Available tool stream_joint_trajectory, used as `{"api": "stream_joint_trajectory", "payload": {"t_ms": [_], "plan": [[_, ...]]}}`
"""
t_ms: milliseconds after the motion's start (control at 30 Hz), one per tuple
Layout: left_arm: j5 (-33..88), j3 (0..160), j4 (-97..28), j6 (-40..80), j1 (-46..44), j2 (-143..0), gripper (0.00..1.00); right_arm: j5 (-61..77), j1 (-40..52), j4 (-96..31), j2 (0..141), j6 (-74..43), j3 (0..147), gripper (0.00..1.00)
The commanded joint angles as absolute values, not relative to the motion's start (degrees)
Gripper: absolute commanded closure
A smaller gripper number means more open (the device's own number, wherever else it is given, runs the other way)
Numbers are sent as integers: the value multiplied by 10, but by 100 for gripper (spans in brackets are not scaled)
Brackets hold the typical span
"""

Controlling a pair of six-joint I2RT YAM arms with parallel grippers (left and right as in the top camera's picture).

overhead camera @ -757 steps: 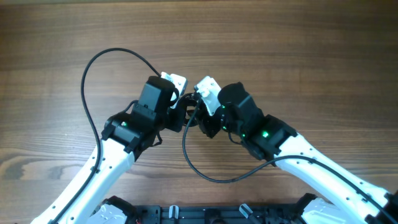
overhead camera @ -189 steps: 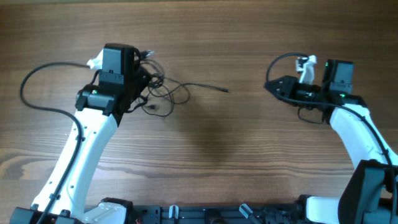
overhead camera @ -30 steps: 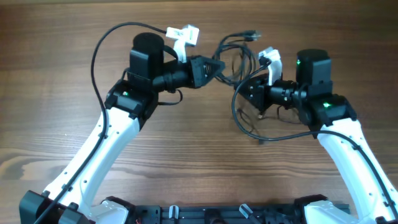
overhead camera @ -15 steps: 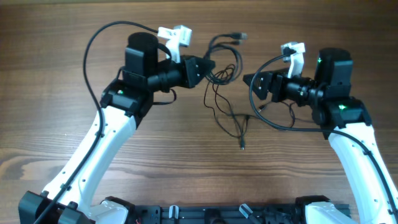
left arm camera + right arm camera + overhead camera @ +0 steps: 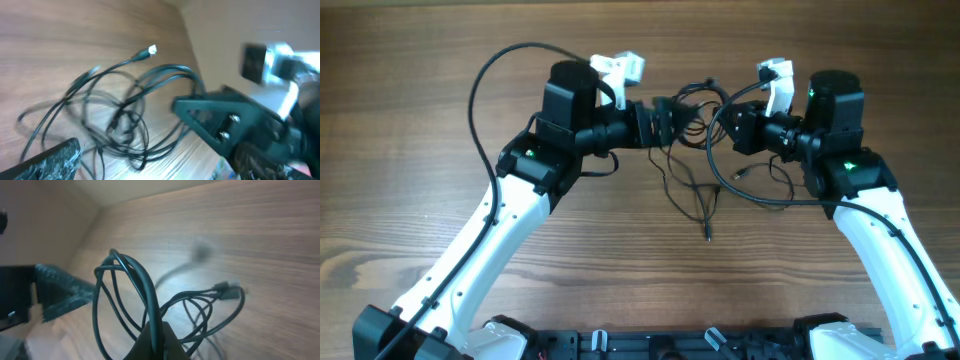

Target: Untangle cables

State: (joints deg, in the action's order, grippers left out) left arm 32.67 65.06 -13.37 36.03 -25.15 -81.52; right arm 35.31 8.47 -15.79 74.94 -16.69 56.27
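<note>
The cables (image 5: 697,97) are thin black wires, bunched in loops between my two grippers above the wooden table (image 5: 410,210). Loose strands trail toward me and end in a small plug (image 5: 708,236). My left gripper (image 5: 672,120) stands open at the bundle's left side; in the left wrist view one finger (image 5: 50,161) shows at the lower left with the cables (image 5: 120,117) in front of it, none pinched. My right gripper (image 5: 722,126) is shut on a strand; the right wrist view shows the cables (image 5: 131,277) rising in loops from its closed tips (image 5: 156,336).
The left arm's thick black cable (image 5: 480,100) arcs out over the table's left half. The right arm's own cable (image 5: 765,198) loops low beside the thin strands. A black rail (image 5: 650,345) runs along the near edge.
My left gripper has opened and let go of the bundle. My right gripper opened, then shut on a strand. Both grippers have moved up, toward the far middle.
</note>
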Motion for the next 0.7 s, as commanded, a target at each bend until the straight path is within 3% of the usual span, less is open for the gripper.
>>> {"api": "stream_joint_trajectory", "payload": {"t_ms": [0,33,67,133,233,367,433,533,667], "plan": [[265,656,-135,608,-254,-808,0,253,83,-164,755,-164,565,96],[263,656,-136,602,-255,-808,2,251,83,-164,755,-159,565,96],[255,656,-137,601,-255,-808,12,252,83,-165,755,-154,565,96],[254,656,-138,601,-256,-814,21,254,83,-166,755,-152,565,96],[254,656,-137,616,-272,-845,18,300,83,-166,755,-150,565,96],[239,656,-113,446,-314,-886,14,351,83,-176,755,-152,565,96],[187,656,-110,437,-331,-925,16,450,83,-166,755,-151,566,96],[130,656,-97,437,-332,-967,30,572,83,-173,755,-149,566,96],[-83,656,-119,437,-291,-968,41,620,33,-229,753,-103,566,96]]}}
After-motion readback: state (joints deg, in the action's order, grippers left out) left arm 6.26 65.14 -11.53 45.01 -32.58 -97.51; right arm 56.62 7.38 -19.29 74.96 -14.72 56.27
